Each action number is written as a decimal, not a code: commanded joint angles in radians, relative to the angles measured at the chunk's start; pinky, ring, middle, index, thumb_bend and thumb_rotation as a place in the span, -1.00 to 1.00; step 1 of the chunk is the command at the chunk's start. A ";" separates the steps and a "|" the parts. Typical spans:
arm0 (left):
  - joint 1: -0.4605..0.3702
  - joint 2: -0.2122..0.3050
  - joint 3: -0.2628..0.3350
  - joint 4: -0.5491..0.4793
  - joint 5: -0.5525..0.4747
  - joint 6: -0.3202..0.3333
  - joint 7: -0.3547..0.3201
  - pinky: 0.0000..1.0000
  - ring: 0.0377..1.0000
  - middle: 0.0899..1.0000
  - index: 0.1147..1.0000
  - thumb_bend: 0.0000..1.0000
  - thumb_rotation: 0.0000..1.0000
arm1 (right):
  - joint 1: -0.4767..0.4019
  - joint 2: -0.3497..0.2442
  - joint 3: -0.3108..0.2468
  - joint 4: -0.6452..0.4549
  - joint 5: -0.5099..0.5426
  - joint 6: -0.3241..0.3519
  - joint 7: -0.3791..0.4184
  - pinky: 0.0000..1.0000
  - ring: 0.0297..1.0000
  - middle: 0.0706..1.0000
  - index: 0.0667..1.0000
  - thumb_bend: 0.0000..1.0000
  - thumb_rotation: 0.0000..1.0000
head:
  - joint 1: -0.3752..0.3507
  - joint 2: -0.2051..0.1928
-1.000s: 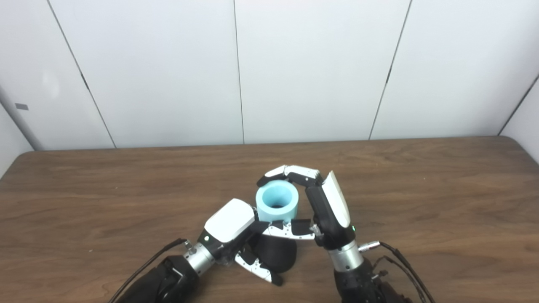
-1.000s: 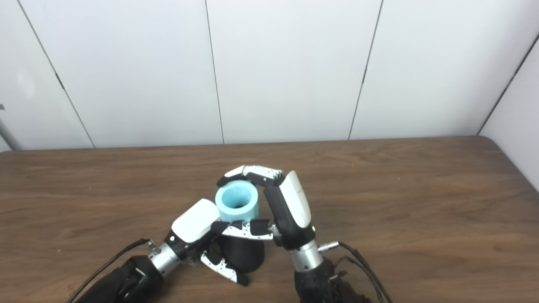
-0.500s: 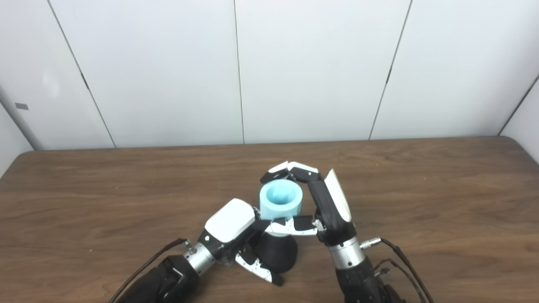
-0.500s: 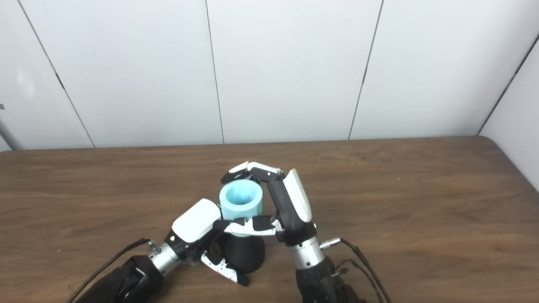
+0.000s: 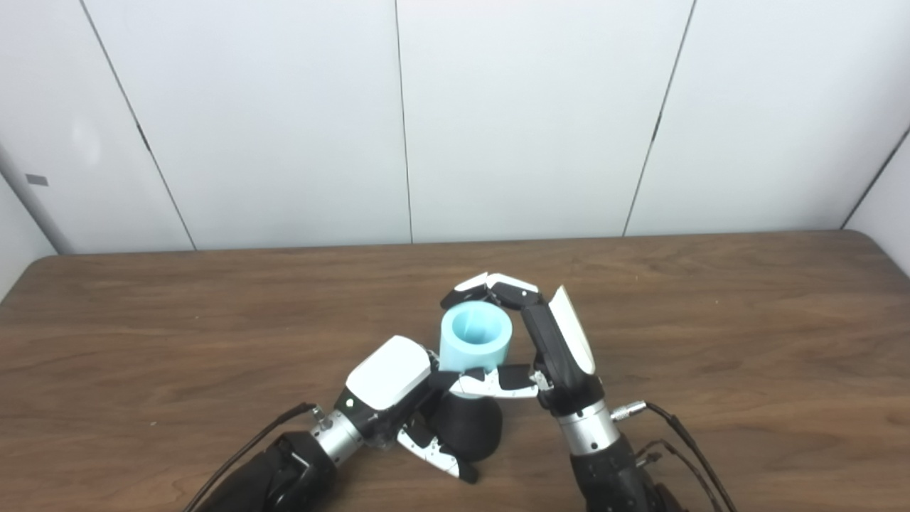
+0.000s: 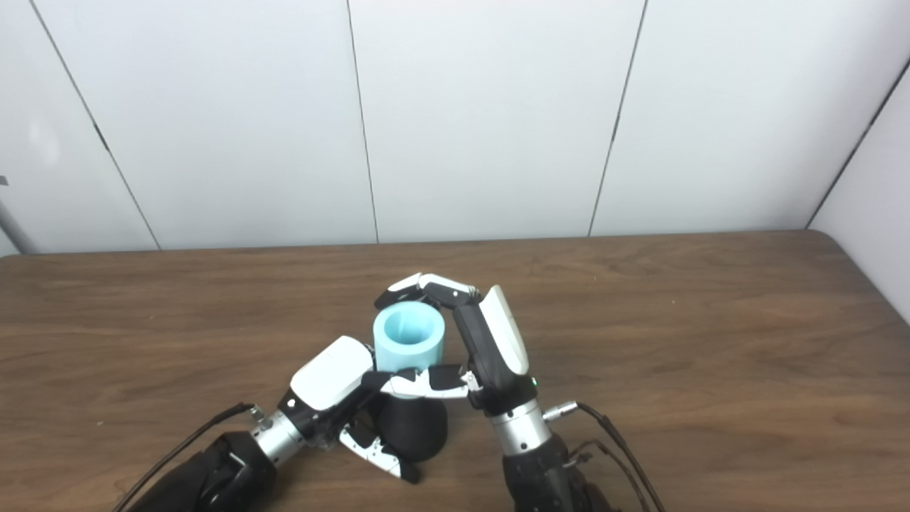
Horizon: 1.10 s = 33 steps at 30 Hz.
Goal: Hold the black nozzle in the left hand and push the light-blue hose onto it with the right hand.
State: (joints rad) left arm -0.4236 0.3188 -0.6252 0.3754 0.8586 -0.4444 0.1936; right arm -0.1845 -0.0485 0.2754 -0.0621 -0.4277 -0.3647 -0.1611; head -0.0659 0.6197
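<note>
A black rounded nozzle [image 5: 469, 430] stands on the wooden table near its front edge, and my left hand [image 5: 389, 387] is shut on it from the left, fingers wrapped round its side. Directly above it sits the light-blue hose [image 5: 475, 340], a short thick tube with its open end facing up. My right hand [image 5: 551, 341] is shut on the hose, fingers curled over its far rim and thumb across its near base. The join between hose and nozzle is hidden behind the thumb.
The brown wooden table [image 5: 711, 320] stretches wide to both sides, with white wall panels behind it. Black cables [image 5: 675, 434] trail from my right wrist at the front right, and another cable [image 5: 249, 444] runs from my left wrist.
My right hand has shifted slightly right with the hose and its fingers have curled tighter over the far rim. The hose now stands straighter over the nozzle. My left hand has stayed put.
</note>
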 commanded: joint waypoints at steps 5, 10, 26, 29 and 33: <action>0.141 -0.024 -0.086 0.126 0.031 -0.004 -0.066 -0.78 -0.76 -0.68 -0.17 0.03 -0.92 | -0.004 -0.014 -0.008 -0.055 0.092 0.070 0.122 0.23 0.49 0.60 0.70 1.00 -0.28 | 0.001 -0.001; 0.140 -0.024 -0.089 0.132 0.040 -0.001 -0.061 -0.77 -0.75 -0.67 -0.17 0.03 -0.92 | -0.003 -0.016 -0.017 -0.070 0.127 0.083 0.166 0.45 0.69 0.79 0.89 1.00 -0.25 | 0.001 -0.001; 0.137 -0.024 -0.093 0.134 0.046 0.001 -0.060 -0.75 -0.73 -0.66 -0.17 0.03 -0.92 | -0.008 -0.032 -0.057 -0.101 0.178 0.071 0.218 0.78 0.94 1.00 1.00 1.00 -0.08 | -0.003 -0.005; 0.136 -0.025 -0.094 0.138 0.046 0.000 -0.057 -0.75 -0.74 -0.67 -0.17 0.03 -0.92 | -0.012 -0.034 -0.084 -0.128 0.165 0.077 0.206 0.80 0.94 0.99 1.00 1.00 0.16 | -0.003 -0.007; 0.134 -0.026 -0.096 0.142 0.047 0.000 -0.056 -0.75 -0.74 -0.67 -0.17 0.03 -0.92 | -0.020 -0.034 -0.124 -0.175 0.140 0.099 0.194 0.78 0.92 0.98 0.99 1.00 0.31 | -0.003 -0.007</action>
State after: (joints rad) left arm -0.4275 0.3179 -0.6301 0.3810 0.8585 -0.4444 0.1962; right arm -0.1604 -0.0840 0.1648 -0.1864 -0.2832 -0.2519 0.0490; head -0.0690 0.6121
